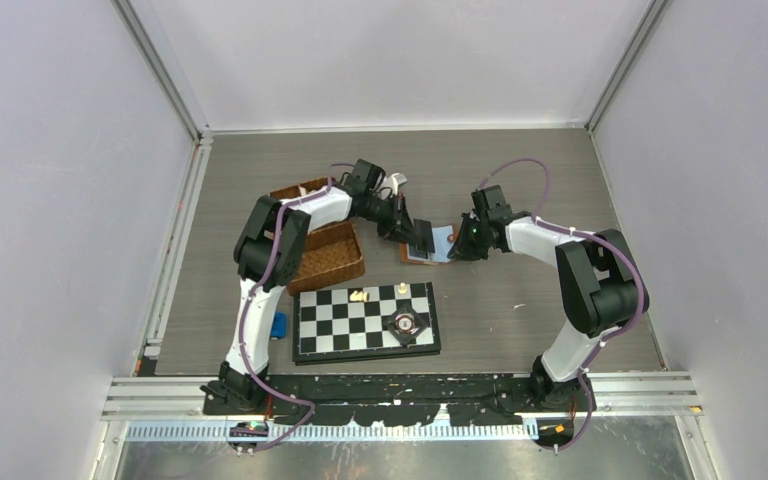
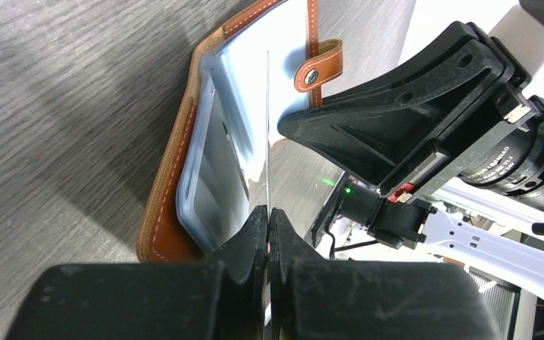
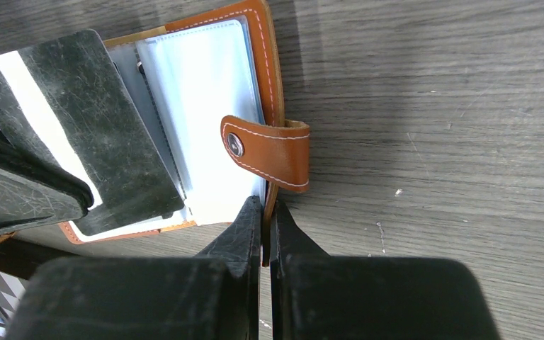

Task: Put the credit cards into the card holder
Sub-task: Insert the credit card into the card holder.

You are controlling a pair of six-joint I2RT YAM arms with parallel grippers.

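Note:
The card holder (image 1: pixel 438 246) lies open on the table between both grippers, tan-brown leather (image 2: pixel 164 212) with clear pale sleeves (image 3: pixel 209 106) and a snap-tab strap (image 3: pixel 273 152). My left gripper (image 2: pixel 268 212) is shut on a thin dark credit card (image 2: pixel 267 127), seen edge-on and standing over the open sleeves. From the right wrist view that card shows as a broad dark card with a white stripe (image 3: pixel 39 117), held by the left fingers (image 3: pixel 106 127). My right gripper (image 3: pixel 266 207) is shut on the holder's brown cover edge just below the strap. From above, the left gripper (image 1: pixel 421 238) and the right gripper (image 1: pixel 457 243) meet at the holder.
A brown wicker basket (image 1: pixel 325 255) sits under the left arm. A chessboard (image 1: pixel 365 320) with a few small pieces lies near the front edge, and a small blue object (image 1: pixel 278 325) is to its left.

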